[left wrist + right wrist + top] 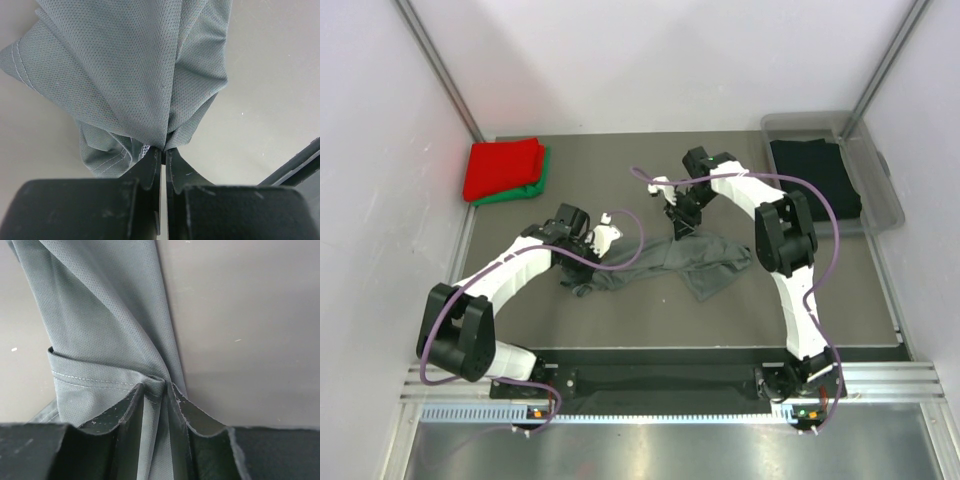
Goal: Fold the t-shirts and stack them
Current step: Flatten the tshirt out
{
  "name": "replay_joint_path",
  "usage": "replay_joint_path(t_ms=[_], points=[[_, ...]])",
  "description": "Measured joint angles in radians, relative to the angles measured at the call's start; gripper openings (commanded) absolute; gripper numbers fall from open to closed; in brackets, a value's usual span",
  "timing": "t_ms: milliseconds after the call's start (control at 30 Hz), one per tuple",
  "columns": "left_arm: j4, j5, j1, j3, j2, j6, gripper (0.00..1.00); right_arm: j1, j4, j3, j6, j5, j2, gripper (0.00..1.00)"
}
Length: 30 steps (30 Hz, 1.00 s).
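Observation:
The dark grey t-shirt (685, 262) lies bunched across the middle of the table, held at one place. My left gripper (582, 240) is shut on its left part; in the left wrist view the cloth (145, 75) hangs from the pinched tips (164, 150). My right gripper (678, 222) is closing on a hemmed edge of the same shirt (105, 330), cloth between the fingers (159, 390). The red t-shirt (503, 166) lies folded on top of the folded green t-shirt (527, 188) at the back left. The black t-shirt (815, 175) lies in the tub.
A clear plastic tub (875, 170) stands at the back right against the wall. White walls close in the table on the left, back and right. Purple cables loop over both arms above the shirt.

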Motion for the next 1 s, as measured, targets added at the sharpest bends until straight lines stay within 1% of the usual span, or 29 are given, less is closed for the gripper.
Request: replay_joint_path(t_ms=[100, 133, 267, 333, 433, 500, 567, 667, 733, 833, 900, 1000], points=[[0.0, -0.002, 0.0, 0.0, 0.0, 0.0, 0.01, 0.002, -0.005, 0.0, 0.0, 0.0, 0.0, 0.26], [0.0, -0.003, 0.0, 0.0, 0.0, 0.0, 0.01, 0.002, -0.007, 0.0, -0.001, 0.0, 0.0, 0.21], [0.001, -0.004, 0.0, -0.001, 0.0, 0.0, 0.01, 0.002, -0.015, 0.0, -0.005, 0.0, 0.001, 0.12], [0.003, -0.004, 0.0, -0.002, 0.0, 0.0, 0.01, 0.002, -0.019, 0.0, -0.008, 0.002, 0.001, 0.06], [0.003, -0.005, 0.0, -0.003, 0.0, 0.0, 0.01, 0.002, -0.02, 0.0, -0.007, 0.032, -0.002, 0.01], [0.003, -0.007, 0.0, -0.003, 0.0, 0.0, 0.03, 0.003, -0.012, -0.003, 0.001, 0.077, -0.017, 0.0], [0.003, -0.01, 0.0, 0.0, 0.0, -0.004, 0.04, 0.004, 0.042, -0.061, 0.021, 0.127, -0.087, 0.0], [-0.005, -0.018, 0.0, 0.024, 0.001, -0.011, 0.1, 0.007, 0.085, -0.142, 0.05, 0.193, -0.261, 0.0], [-0.013, -0.027, 0.0, 0.059, 0.003, -0.016, 0.09, 0.009, 0.124, -0.174, 0.077, 0.228, -0.408, 0.03], [-0.016, -0.034, -0.001, 0.136, 0.006, -0.021, 0.08, 0.013, 0.187, -0.204, 0.114, 0.259, -0.606, 0.03], [-0.022, -0.042, -0.002, 0.185, 0.009, -0.021, 0.07, 0.014, 0.221, -0.224, 0.131, 0.283, -0.701, 0.03], [-0.032, -0.047, -0.002, 0.248, 0.013, -0.021, 0.06, 0.014, 0.257, -0.281, 0.151, 0.303, -0.786, 0.03]])
